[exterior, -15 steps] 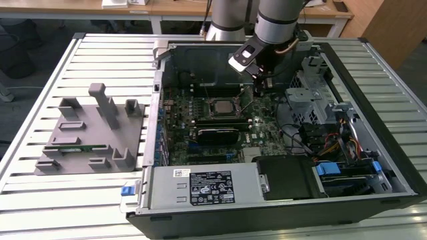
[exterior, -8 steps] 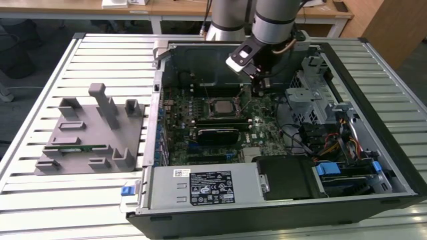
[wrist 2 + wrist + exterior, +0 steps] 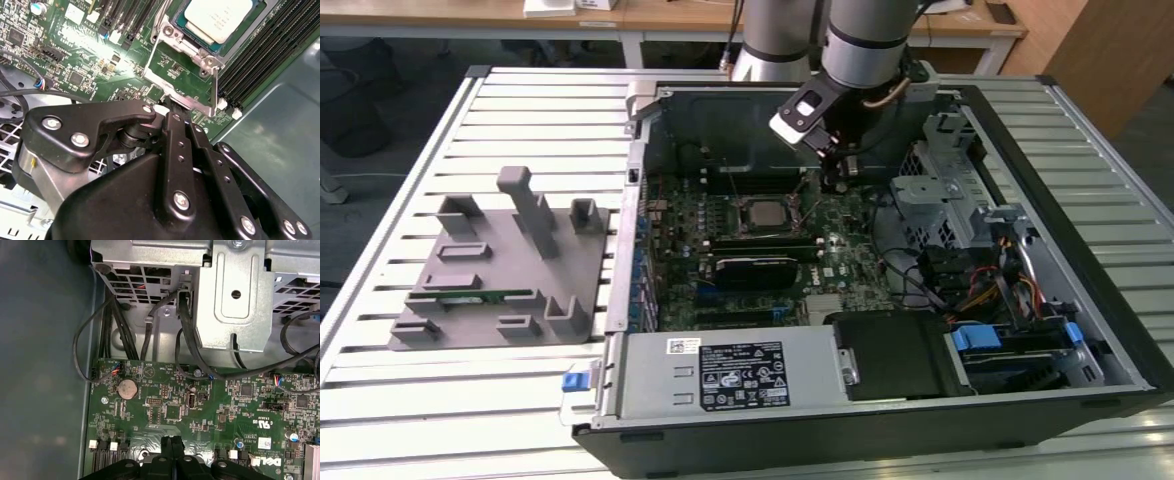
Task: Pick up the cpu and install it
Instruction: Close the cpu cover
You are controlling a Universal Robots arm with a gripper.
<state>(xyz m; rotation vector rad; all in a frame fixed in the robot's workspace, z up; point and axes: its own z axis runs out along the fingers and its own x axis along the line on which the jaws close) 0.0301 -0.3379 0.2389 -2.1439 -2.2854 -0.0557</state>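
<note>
An open computer case [image 3: 1107, 300] lies on a slatted table [image 3: 400, 400], and a grey robot arm reaches down into it. The exterior view takes in the whole setting. The gripper [image 3: 834, 180] hangs low over the green motherboard [image 3: 854, 270]. Well away from it, outside the case toward the exterior view's left, a grey fixture plate [image 3: 467, 300] carries a thin green memory stick [image 3: 480, 296]. The cpu [image 3: 765, 212] shows here as a small silvery square in its socket, near the gripper tip and toward the exterior view's left of it. The second wrist view brings this close. The cpu's pale metal top sits flat in the socket, and a bare metal retention frame [image 3: 185, 75] lies between it and the black fingertips. Rows of dark memory slots [image 3: 260, 60] run alongside the socket. I cannot tell whether the tip touches the frame. The first wrist view looks the other way from the gripper, over a round coin battery [image 3: 127, 388], black cables [image 3: 82, 340] and a perforated metal drive cage [image 3: 235, 305]. It also shows the two fingers [image 3: 167, 450] pressed together along a thin seam, with nothing seen between them.
</note>
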